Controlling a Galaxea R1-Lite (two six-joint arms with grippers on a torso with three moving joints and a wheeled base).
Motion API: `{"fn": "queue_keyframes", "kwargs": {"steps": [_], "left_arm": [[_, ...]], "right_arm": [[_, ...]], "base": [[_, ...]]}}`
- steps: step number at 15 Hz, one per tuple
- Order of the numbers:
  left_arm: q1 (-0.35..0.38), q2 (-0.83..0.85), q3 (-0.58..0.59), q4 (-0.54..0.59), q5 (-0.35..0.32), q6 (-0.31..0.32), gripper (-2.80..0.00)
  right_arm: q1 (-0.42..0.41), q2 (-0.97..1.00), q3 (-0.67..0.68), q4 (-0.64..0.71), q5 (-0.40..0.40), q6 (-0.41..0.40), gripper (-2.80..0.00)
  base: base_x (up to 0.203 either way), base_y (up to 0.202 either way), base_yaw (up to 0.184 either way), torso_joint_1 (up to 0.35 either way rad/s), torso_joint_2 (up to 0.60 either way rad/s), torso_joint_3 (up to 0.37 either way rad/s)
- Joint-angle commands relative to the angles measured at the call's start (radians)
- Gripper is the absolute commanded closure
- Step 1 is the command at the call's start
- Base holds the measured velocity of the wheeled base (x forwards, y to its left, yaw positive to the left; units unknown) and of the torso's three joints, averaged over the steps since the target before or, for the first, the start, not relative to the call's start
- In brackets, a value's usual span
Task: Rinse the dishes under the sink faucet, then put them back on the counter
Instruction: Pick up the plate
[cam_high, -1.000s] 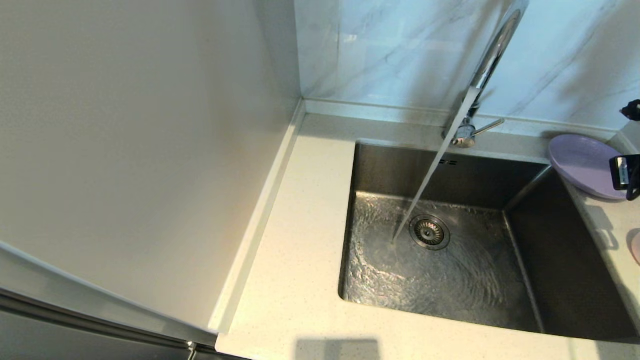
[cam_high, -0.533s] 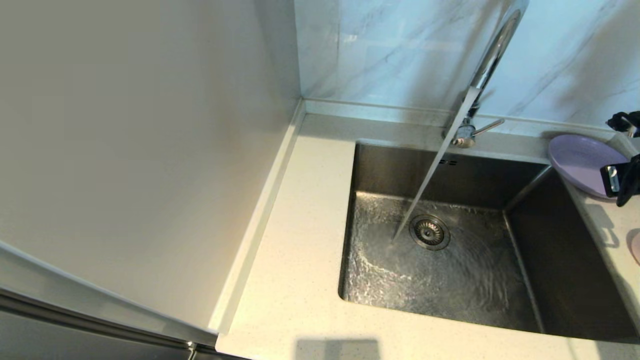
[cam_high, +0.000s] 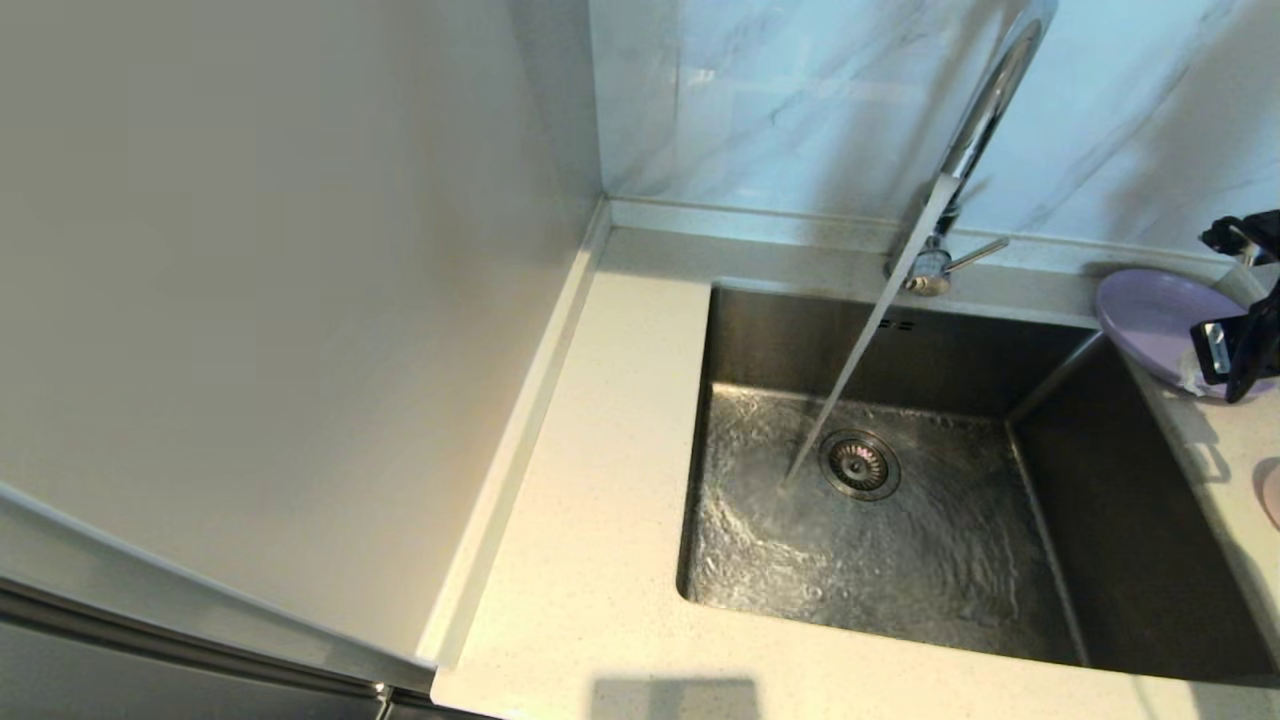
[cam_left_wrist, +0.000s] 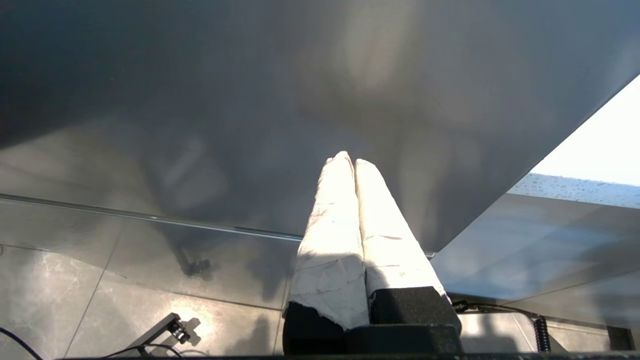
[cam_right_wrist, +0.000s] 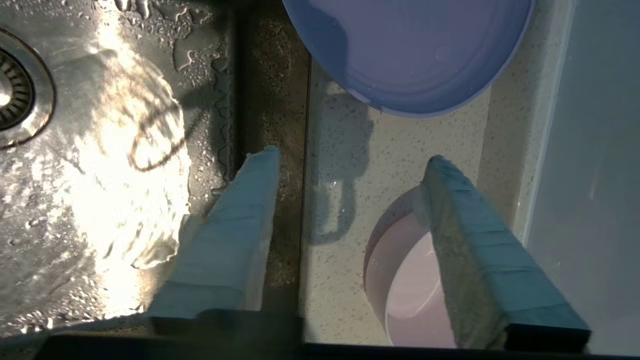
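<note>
Running water pools in the sink (cam_high: 1150, 560) while the right gripper (cam_right_wrist: 350, 160), fingers wide, hovers beside the plate (cam_right_wrist: 410, 45).

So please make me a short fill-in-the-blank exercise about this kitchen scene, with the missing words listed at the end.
1. Water from the faucet runs into the ____.
2. The purple plate lies on the ____.
3. The right hand has its fingers ____.
4. The left hand, away from the basin, has its fingers ____.

Missing words: sink; counter; open; shut
</note>
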Motion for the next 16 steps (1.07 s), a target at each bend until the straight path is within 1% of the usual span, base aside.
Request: {"fn": "queue_keyframes", "kwargs": {"steps": [1, 3, 5, 6, 9, 10, 16], "left_arm": [[0.000, 0.000, 0.000, 0.000, -0.001, 0.000, 0.00], [0.000, 0.000, 0.000, 0.000, 0.000, 0.000, 0.00], [0.000, 0.000, 0.000, 0.000, 0.000, 0.000, 0.00], [0.000, 0.000, 0.000, 0.000, 0.000, 0.000, 0.00], [0.000, 0.000, 0.000, 0.000, 0.000, 0.000, 0.00], [0.000, 0.000, 0.000, 0.000, 0.000, 0.000, 0.00], [0.000, 0.000, 0.000, 0.000, 0.000, 0.000, 0.00]], "right_arm": [[0.001, 0.011, -0.012, 0.006, -0.003, -0.060, -2.80], [0.001, 0.027, -0.023, 0.005, 0.001, -0.090, -2.80], [0.000, 0.046, -0.030, 0.000, 0.022, -0.117, -2.80], [-0.001, 0.062, -0.035, -0.010, 0.040, -0.143, -2.80], [0.000, 0.126, -0.035, -0.132, 0.064, -0.218, -2.80], [0.000, 0.143, -0.044, -0.146, 0.065, -0.235, -2.80], [0.000, 0.241, -0.135, -0.151, 0.066, -0.243, -2.80]], "base": [[0.000, 0.000, 0.000, 0.000, 0.00, 0.000], [0.000, 0.000, 0.000, 0.000, 0.00, 0.000], [0.000, 0.000, 0.000, 0.000, 0.00, 0.000], [0.000, 0.000, 0.000, 0.000, 0.00, 0.000], [0.000, 0.000, 0.000, 0.000, 0.00, 0.000], [0.000, 0.000, 0.000, 0.000, 0.00, 0.000], [0.000, 0.000, 0.000, 0.000, 0.00, 0.000]]}}
